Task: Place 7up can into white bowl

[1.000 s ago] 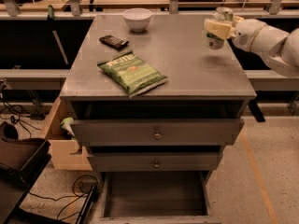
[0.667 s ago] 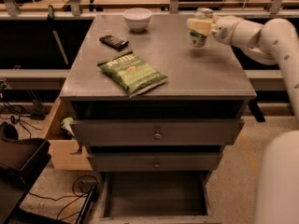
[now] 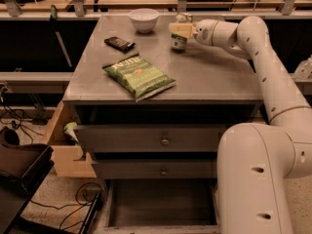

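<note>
The 7up can (image 3: 179, 39), a small silver-white can with green markings, is upright in my gripper (image 3: 181, 29). The cream fingers are shut around its upper part. The can hangs low over the far part of the grey cabinet top (image 3: 214, 77); I cannot tell whether it touches the surface. The white bowl (image 3: 144, 19) stands near the back edge, a short way left of the can, and looks empty. My white arm (image 3: 265, 57) reaches in from the right.
A green chip bag (image 3: 138, 75) lies flat at the front left of the top. A small dark flat object (image 3: 119, 43) lies left of the can, in front of the bowl. Cabinet drawers below; the bottom one (image 3: 161, 206) is pulled open.
My gripper has carried the can leftward from the right edge of the cabinet top, and it now sits closer to the bowl. The bowl, chip bag and dark object have not moved.
</note>
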